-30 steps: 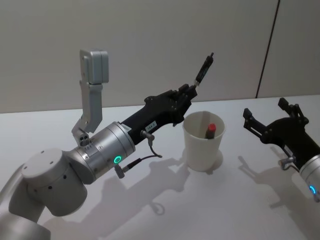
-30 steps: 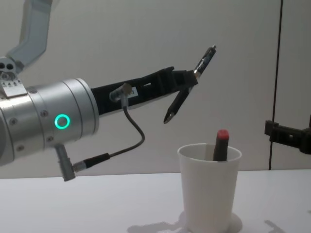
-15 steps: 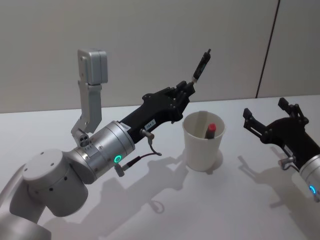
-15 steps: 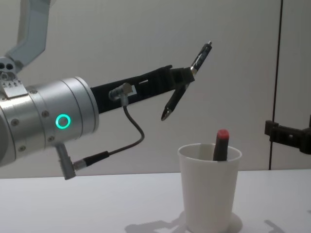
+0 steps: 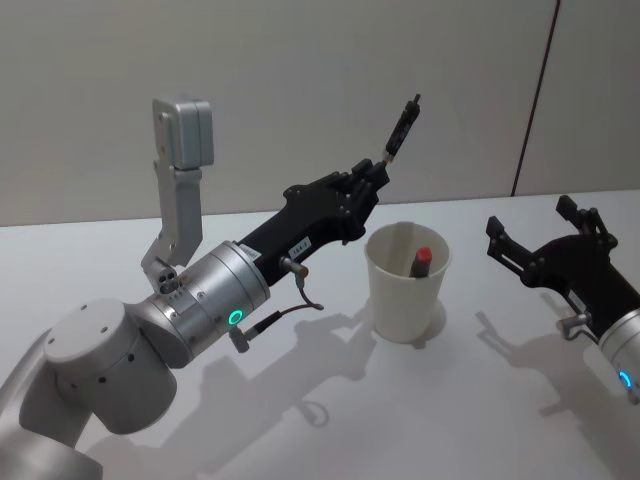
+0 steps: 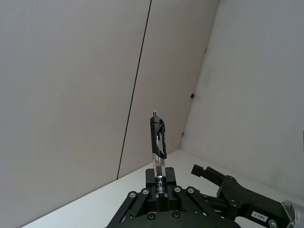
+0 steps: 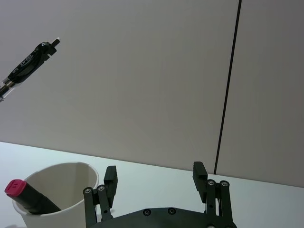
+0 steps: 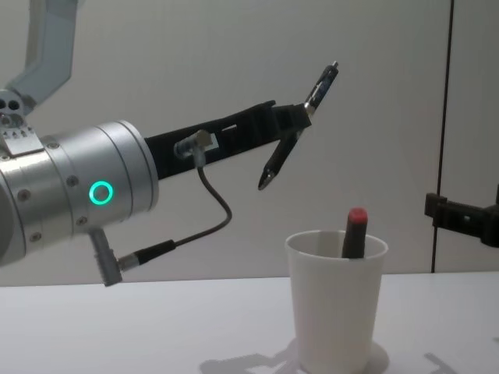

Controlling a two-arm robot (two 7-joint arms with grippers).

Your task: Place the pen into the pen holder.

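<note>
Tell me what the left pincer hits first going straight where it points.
Looks free: the left pincer, holding the black clip pen, aims above the white paper cup. Likely the grey wall first; depth unclear.

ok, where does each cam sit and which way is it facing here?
Head: high on the robot, looking forward and down at the pen holder; left tool grips the pen, right tool open on the right.
Chest: low, looking across the table; left arm enters from the left, pen higher than the holder.
Left wrist: behind the left tool, looking along the pen; right tool beyond.
Right wrist: behind the right tool, facing the holder.
Shared: head, chest and right wrist show the red-capped marker in the holder.
</note>
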